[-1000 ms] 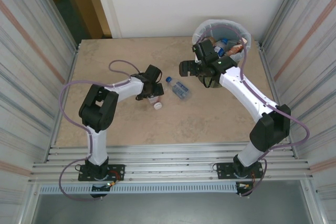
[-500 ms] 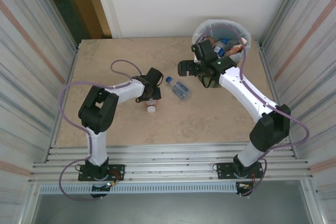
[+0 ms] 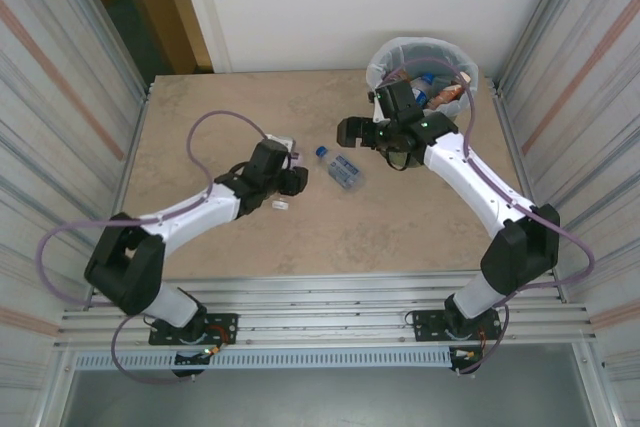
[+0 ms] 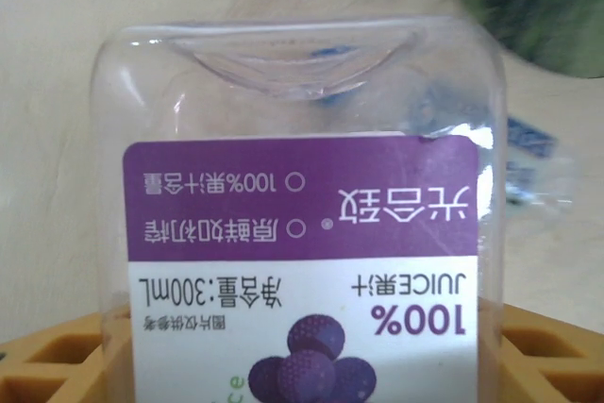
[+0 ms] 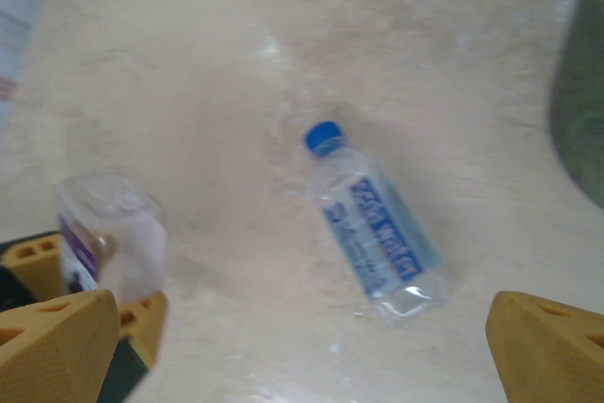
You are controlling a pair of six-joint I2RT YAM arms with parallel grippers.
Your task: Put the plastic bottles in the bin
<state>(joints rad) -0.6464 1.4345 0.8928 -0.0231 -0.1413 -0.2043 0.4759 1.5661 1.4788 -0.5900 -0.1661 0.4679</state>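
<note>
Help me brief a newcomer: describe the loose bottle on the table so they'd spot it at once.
Start at the white-lined bin, far right on the table, then move left and nearer, toward the middle. The bottle lies there on its side, clear with a blue cap and blue label; the juice bottle in the left hand has a purple label.

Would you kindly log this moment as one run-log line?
left gripper: shut on juice bottle | right gripper: open near water bottle | bin: holds bottles
</note>
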